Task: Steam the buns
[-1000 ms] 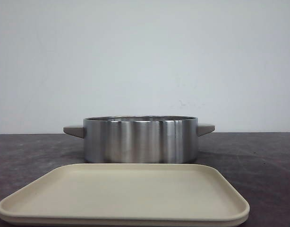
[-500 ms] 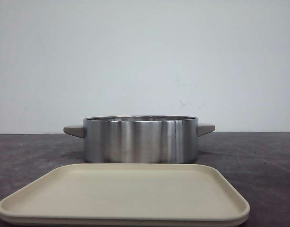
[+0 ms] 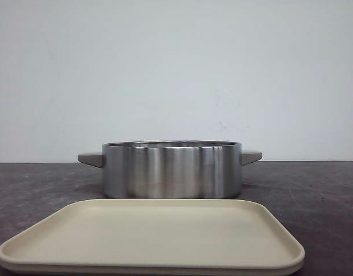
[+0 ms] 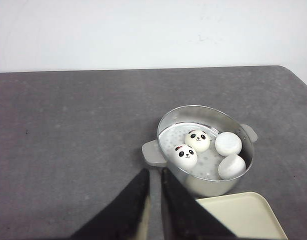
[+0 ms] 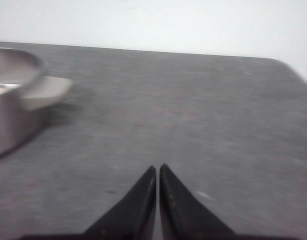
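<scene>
From the front, a steel pot (image 3: 172, 169) with two grey handles stands on the dark desk (image 3: 314, 190), and a beige tray (image 3: 153, 238) lies bare just in front of it. This low angle meets only the pot's outer wall; its inside is hidden, and neither arm enters the picture.

The left wrist view looks down from above and opens what the front view hides: four white buns (image 4: 207, 149) sit on the pot's floor. Two of them show black panda eyes, nose and mouth, one (image 4: 185, 156) near the handle and one (image 4: 197, 140) just beside it. The other two, (image 4: 228, 143) and (image 4: 231, 166), lie toward the far wall and show plain white surfaces. A corner of the tray appears just beside the pot. The left end effector (image 4: 154, 175) hangs above bare desk near the pot, its two dark fingers (image 4: 138, 192) drawn narrow with only a slim gap between them, holding nothing.

The right wrist view is blurred. It catches the pot's rim and one handle (image 5: 46, 92) at the edge, with no sight of the buns. The right end effector (image 5: 158, 171) is above bare desk well apart from the pot, its fingertips (image 5: 148, 182) pressed nearly together and empty.
</scene>
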{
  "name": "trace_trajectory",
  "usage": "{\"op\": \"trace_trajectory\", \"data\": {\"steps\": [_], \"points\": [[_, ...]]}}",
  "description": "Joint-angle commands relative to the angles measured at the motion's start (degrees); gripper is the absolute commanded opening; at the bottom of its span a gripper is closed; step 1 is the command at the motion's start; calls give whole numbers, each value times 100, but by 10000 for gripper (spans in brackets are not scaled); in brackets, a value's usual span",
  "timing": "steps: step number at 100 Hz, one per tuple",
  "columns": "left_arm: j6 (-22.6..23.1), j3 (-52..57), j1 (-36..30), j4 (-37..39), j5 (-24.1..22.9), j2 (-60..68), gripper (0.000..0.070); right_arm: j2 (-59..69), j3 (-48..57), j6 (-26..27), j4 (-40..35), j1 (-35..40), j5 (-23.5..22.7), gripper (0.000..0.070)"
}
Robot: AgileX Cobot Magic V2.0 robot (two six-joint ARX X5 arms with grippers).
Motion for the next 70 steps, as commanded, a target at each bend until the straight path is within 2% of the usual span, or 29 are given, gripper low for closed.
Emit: {"op": "trace_trajectory", "data": {"steps": [1, 11, 70], "points": [[57, 76, -44, 66, -11, 33, 0, -4, -15, -31, -59, -17, 321, 6], [57, 76, -44, 68, -11, 33, 0, -4, -15, -31, -31, -20, 531, 6], [57, 76, -44, 68, -11, 33, 0, -4, -15, -28, 101, -17, 527, 6]]}}
